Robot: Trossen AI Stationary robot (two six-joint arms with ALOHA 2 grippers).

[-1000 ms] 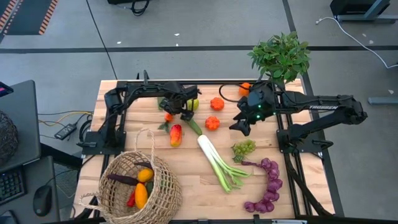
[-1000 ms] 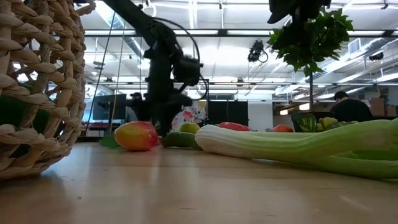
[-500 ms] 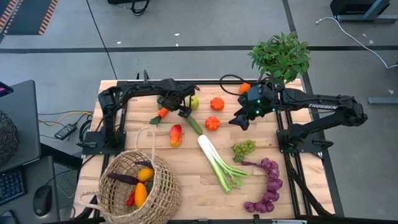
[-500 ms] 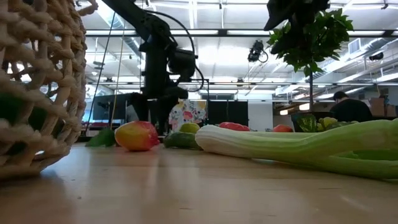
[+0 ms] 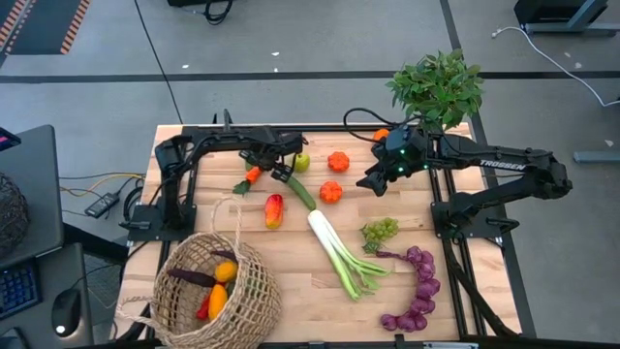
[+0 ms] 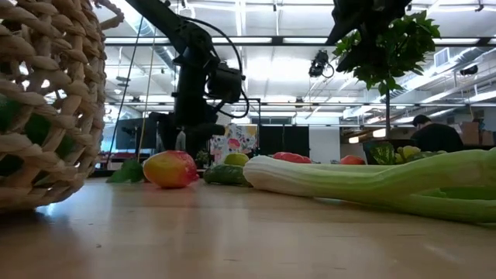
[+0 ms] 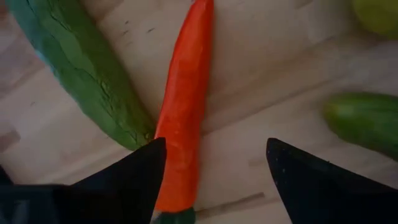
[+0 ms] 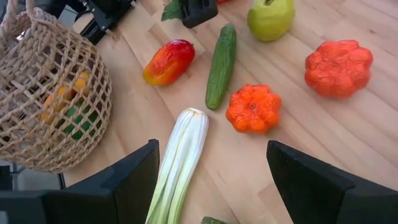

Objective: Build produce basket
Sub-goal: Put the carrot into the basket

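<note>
I see a tan open-weave wicker basket [image 5: 219,294] with yellow, orange, red and dark purple pieces showing through its lattice. On the pale blond wooden table [image 5: 291,291] lie a white-stemmed leek with green leaves [image 5: 339,254], a red-and-yellow mango-shaped fruit [image 5: 274,209], 2 ribbed orange pumpkin-like pieces [image 8: 253,107] [image 8: 337,59], a yellow-green pear [image 8: 270,18], a dark green cucumber [image 8: 221,64], pale green grapes [image 5: 380,231], a string of purple onions [image 5: 417,291] and a bright orange carrot [image 7: 183,102].
</note>
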